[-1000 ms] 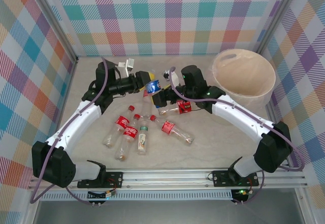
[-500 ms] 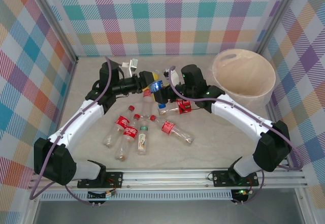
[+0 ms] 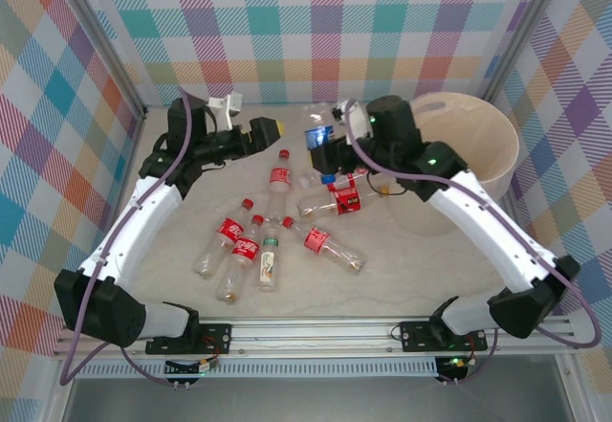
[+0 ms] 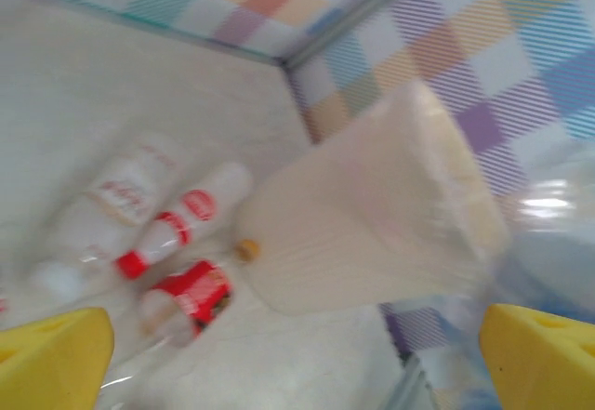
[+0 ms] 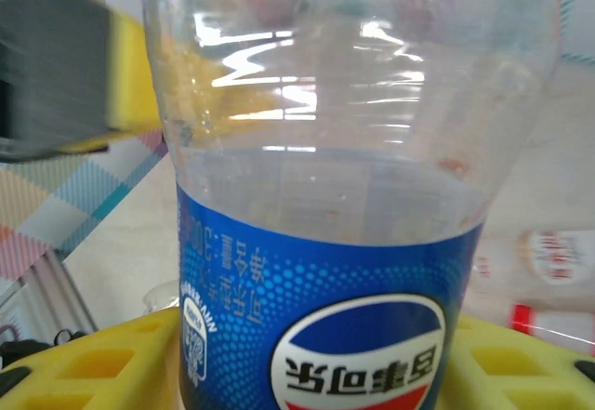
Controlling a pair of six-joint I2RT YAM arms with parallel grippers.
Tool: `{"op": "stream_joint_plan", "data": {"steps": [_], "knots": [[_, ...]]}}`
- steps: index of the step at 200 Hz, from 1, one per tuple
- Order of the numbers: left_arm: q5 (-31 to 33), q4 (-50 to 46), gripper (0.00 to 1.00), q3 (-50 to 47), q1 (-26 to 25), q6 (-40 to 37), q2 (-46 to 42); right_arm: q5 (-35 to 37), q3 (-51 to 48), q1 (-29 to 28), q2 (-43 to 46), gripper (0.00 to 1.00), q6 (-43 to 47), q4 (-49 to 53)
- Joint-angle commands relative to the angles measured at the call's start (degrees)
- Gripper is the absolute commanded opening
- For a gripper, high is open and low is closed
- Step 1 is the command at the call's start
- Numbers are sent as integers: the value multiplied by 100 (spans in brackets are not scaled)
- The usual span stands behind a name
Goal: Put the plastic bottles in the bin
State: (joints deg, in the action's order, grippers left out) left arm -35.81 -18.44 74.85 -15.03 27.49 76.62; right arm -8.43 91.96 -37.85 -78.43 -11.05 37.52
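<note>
lab robot cell: plaid walls point(image 3: 316, 30), aluminium rails point(image 3: 316, 331)

Walled left, far and right by pastel plaid panels point(image 3: 316, 30), joined at the far corners by grey metal posts point(image 3: 100, 37). Floored with a pale beige, marbled tabletop point(image 3: 411, 278). Edged near by an aluminium rail point(image 3: 316, 331). Lit evenly.
</note>
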Motion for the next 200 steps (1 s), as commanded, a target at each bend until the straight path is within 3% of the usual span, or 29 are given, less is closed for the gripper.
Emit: {"op": "stream_joint_plan", "data": {"steps": [1, 59, 89, 107, 147, 200], "knots": [[834, -1112, 100, -9, 60, -853, 93, 610, 671, 393, 223, 50, 316, 1364], [3046, -2952, 97, -187, 26, -2186, -303, 1465, 2058, 2386, 26, 49, 651, 3344], [4523, -3252, 98, -515, 26, -2769, -550, 861, 2439, 3540, -366, 50, 885, 3774], [5082, -3346, 97, -657, 26, -3037, -578, 716, 2713, 3888, -805, 50, 1130, 4184], [4868, -3710, 97, -844, 26, -3463, -139, 420, 2455, 4450, -1269, 49, 1282, 4125], [4263, -3794, 95, -1073, 26, -3592, 342, 359, 1646, 4514, -1605, 49, 1203, 3724]]}}
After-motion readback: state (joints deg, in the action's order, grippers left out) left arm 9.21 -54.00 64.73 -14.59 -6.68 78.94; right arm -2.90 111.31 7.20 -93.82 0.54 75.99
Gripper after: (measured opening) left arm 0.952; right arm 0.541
